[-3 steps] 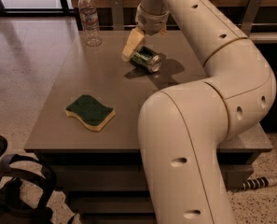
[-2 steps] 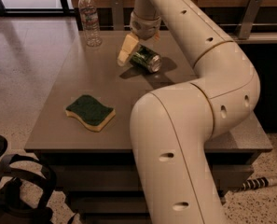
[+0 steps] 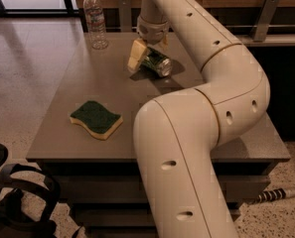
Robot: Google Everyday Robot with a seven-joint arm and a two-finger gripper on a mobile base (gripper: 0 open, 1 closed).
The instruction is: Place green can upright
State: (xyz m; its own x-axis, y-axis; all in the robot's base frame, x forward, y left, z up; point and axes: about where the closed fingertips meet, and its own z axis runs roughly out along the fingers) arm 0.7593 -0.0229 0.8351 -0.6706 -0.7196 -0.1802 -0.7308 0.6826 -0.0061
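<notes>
The green can (image 3: 158, 64) lies on its side on the far middle of the table (image 3: 196, 98), with a shiny silver end facing front right. My gripper (image 3: 146, 57) reaches down from the arm's wrist (image 3: 153, 29) right at the can, its pale yellowish part against the can's left side. The far side of the can is hidden behind the gripper.
A clear plastic water bottle (image 3: 95, 20) stands upright at the table's far left corner. A green-topped yellow sponge (image 3: 97, 119) lies at the front left. My large white arm (image 3: 186, 148) covers the table's front right. A dark chair (image 3: 13, 197) is on the floor at lower left.
The arm has swung left and the gripper has come down lower, closer around the can. The can has stayed on its side in about the same spot.
</notes>
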